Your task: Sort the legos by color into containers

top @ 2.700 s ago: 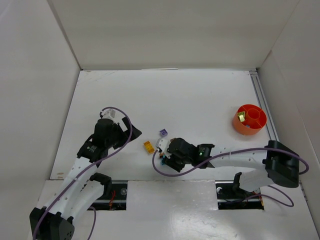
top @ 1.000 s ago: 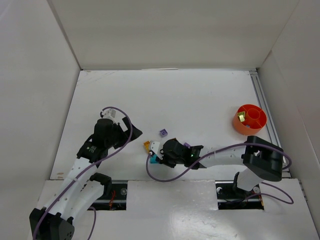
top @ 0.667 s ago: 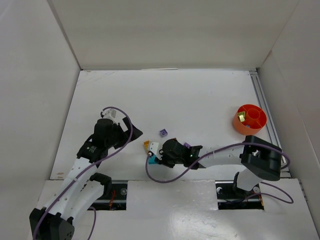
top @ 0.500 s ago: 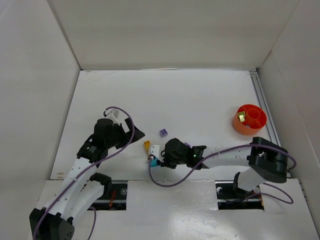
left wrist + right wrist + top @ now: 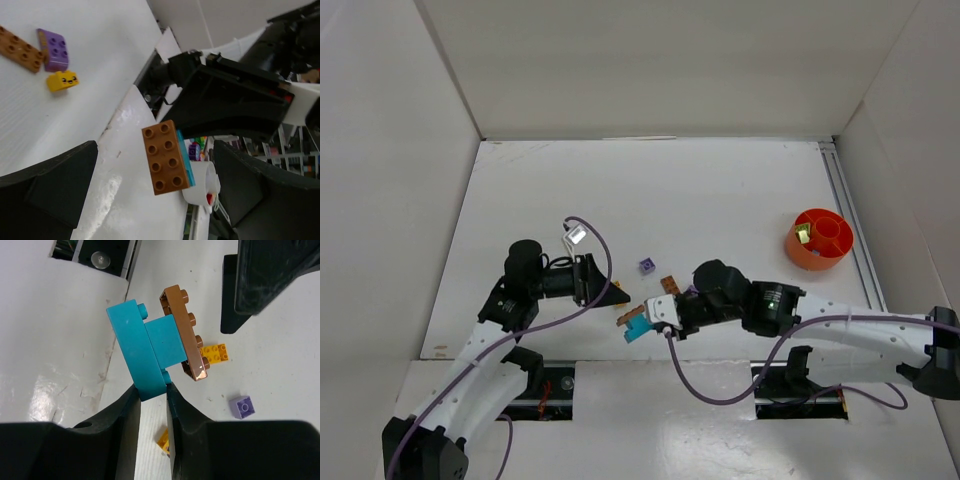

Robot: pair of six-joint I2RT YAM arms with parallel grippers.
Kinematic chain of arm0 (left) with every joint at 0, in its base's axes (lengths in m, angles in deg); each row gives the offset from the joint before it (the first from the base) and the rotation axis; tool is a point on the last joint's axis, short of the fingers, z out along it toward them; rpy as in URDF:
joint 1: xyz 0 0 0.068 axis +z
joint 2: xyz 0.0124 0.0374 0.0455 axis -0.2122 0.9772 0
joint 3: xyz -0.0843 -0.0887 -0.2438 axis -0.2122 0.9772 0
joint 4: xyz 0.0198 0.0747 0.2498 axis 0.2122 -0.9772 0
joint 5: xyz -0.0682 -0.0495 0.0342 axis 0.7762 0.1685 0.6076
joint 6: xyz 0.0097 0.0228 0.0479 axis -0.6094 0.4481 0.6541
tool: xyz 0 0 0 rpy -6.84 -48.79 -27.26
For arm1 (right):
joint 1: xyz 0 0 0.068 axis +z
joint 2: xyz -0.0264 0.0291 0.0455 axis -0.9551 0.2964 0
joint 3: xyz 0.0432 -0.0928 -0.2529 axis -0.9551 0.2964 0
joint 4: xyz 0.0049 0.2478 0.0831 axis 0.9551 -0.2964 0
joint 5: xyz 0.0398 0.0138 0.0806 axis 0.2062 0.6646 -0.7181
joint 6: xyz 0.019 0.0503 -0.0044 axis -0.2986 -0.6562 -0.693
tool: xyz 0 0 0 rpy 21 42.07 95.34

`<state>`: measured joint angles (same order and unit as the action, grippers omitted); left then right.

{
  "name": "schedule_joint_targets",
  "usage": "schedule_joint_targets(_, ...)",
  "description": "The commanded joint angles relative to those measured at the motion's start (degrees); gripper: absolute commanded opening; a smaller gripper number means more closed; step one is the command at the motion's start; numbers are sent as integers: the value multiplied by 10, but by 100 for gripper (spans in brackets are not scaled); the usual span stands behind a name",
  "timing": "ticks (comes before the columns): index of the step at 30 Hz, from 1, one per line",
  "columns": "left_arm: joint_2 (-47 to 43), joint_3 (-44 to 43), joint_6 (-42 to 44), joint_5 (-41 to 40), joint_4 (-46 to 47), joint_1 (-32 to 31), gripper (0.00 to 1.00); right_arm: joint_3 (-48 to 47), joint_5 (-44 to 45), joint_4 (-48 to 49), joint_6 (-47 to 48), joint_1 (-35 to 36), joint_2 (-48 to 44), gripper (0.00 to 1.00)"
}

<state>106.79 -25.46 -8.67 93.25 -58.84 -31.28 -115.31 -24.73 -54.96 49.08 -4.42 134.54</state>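
My right gripper (image 5: 151, 392) is shut on a teal brick (image 5: 142, 350) with a brown brick (image 5: 185, 337) stuck to its far side, held off the table. The stack also shows in the top view (image 5: 637, 326). My left gripper (image 5: 605, 291) is open and faces the stack. In the left wrist view the brown brick (image 5: 166, 156) sits between the spread fingers (image 5: 50, 190) without touching them. A yellow brick (image 5: 215, 354) and a purple brick (image 5: 243, 406) lie on the table below. The orange bowl (image 5: 818, 240) stands far right with a pale green brick (image 5: 803, 235) in it.
A long brown brick (image 5: 20, 47), a purple brick (image 5: 54, 49) and a small yellow brick (image 5: 62, 80) lie close together on the table. Another purple brick (image 5: 646, 266) lies just beyond. White walls enclose the table, and a rail (image 5: 845, 200) runs along the right edge.
My right gripper has lifted the teal and brown stack off the table. My left gripper has swung right and turned to face the stack.
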Motion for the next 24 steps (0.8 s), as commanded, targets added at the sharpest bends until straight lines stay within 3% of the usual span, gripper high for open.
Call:
schedule_joint_targets(1, -7, 3, -37, 114, 104, -2, 100, -42, -2, -53, 37, 3, -4, 0)
schedule_joint_targets(13, 4, 9, -15, 146, 32, -2, 100, -86, 1, -53, 72, 3, 13, 0)
schedule_joint_targets(18, 17, 9, -18, 146, 56, -2, 100, -105, -5, -53, 90, 3, 43, 0)
schedule_joint_targets(21, 22, 9, -23, 151, 71, -2, 93, -121, -5, -53, 97, 3, 65, 0)
schedule_joint_targets(24, 28, 9, -23, 151, 71, -7, 74, -127, 14, -53, 103, 3, 73, 0)
